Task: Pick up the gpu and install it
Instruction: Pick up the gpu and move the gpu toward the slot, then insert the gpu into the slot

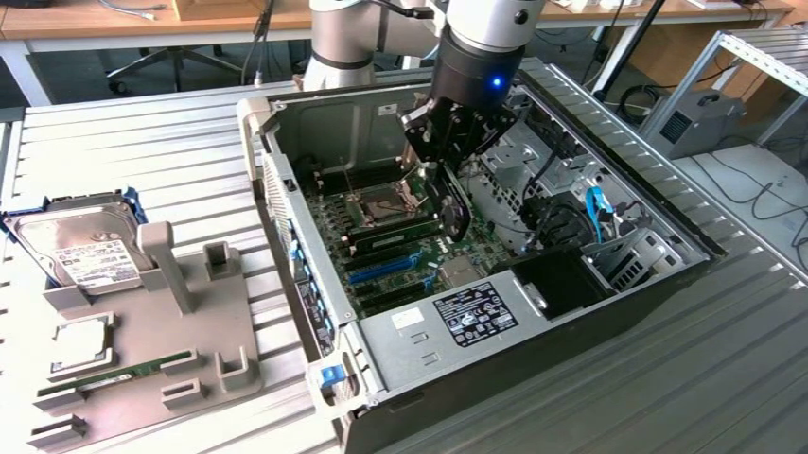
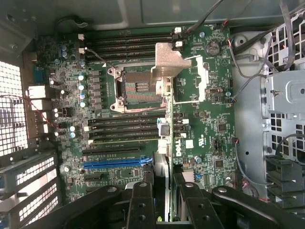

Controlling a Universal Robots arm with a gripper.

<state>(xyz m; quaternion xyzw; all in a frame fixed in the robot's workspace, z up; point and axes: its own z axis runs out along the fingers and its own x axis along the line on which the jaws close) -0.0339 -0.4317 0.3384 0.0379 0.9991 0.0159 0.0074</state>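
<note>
The gpu [image 1: 452,206] is a thin dark card hanging edge-down inside the open computer case [image 1: 280,180], above the green motherboard [image 1: 378,241]. My gripper [image 1: 442,163] is shut on its upper edge. In the wrist view the gpu [image 2: 162,164] shows edge-on as a narrow strip between my black fingers [image 2: 142,202]. It hovers above the motherboard [image 2: 209,105], close to the blue expansion slot [image 2: 116,163] and apart from it. The slot also shows as a blue strip [image 1: 378,270] in the exterior view.
The open CPU socket [image 2: 138,88] and rows of memory slots [image 2: 121,125] lie beyond the card. Cables [image 1: 593,213] and a metal drive cage [image 2: 286,95] crowd one side of the case. A grey holder [image 1: 151,322] at the exterior view's left carries a hard drive [image 1: 89,251] and a memory stick [image 1: 120,371].
</note>
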